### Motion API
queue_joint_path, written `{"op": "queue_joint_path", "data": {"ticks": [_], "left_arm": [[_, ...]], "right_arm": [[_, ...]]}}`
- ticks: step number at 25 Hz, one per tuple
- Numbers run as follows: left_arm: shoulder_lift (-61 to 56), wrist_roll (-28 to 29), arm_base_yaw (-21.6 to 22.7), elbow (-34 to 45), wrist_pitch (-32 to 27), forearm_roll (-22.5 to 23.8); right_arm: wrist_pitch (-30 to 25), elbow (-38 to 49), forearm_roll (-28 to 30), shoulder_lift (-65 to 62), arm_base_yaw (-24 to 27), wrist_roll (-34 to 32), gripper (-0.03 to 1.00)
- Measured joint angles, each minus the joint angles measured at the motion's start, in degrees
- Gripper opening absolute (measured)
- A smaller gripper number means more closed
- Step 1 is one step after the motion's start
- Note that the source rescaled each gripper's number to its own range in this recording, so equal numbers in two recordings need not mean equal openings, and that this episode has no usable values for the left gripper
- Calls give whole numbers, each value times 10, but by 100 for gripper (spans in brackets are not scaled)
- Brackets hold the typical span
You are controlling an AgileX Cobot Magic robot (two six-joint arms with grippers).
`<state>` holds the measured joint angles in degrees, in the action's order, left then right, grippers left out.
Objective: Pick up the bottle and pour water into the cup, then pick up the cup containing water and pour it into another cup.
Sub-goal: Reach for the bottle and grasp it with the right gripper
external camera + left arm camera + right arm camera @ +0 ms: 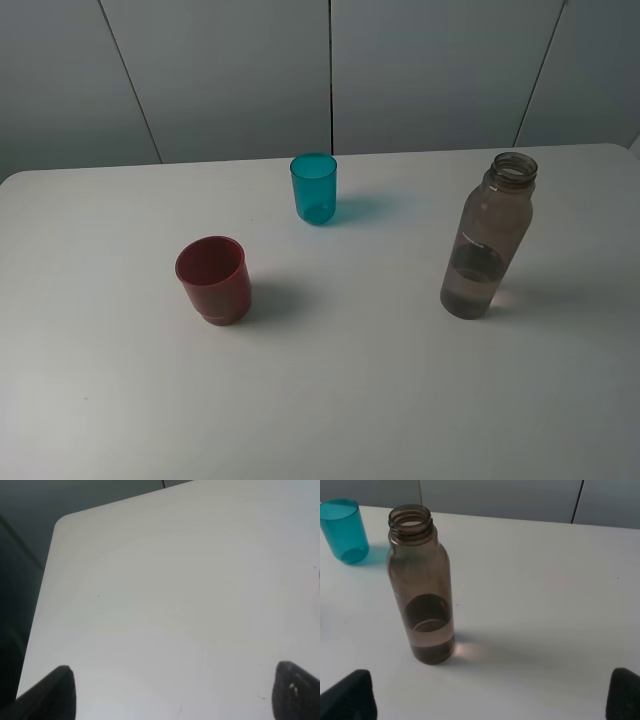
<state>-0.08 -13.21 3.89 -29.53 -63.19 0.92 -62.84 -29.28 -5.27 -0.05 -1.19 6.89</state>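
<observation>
Step one not begun: tall smoky grey-brown translucent plastic bottle (487, 240) stands uncapped, part-filled, on the right of the white counter (380, 390). Empty right claw (487, 697) spread wide, short of it; left claw (177, 692) likewise spread, empty. Next, by judgement: right claw must straddle bottle body and close squarely.

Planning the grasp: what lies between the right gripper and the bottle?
Bare table only between the right gripper and the bottle, in the right wrist view.

Smoky grey-brown bottle (487, 240), teal tumbler (314, 187), dark red cup (212, 278) — plain white table (400, 400).
</observation>
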Motion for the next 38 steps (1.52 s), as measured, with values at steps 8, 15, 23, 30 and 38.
{"op": "queue_joint_path", "data": {"ticks": [8, 15, 23, 30, 38], "left_arm": [[0, 0, 0, 0, 0, 0], [0, 0, 0, 0, 0, 0], [0, 0, 0, 0, 0, 0], [0, 0, 0, 0, 0, 0], [0, 0, 0, 0, 0, 0]], "right_arm": [[0, 0, 0, 0, 0, 0, 100], [16, -51, 26, 97, 0, 0, 100], [92, -109, 17, 286, 0, 0, 100], [175, -26, -31, 335, -12, 17, 100], [347, 123, -62, 341, -143, 50, 100]]}}
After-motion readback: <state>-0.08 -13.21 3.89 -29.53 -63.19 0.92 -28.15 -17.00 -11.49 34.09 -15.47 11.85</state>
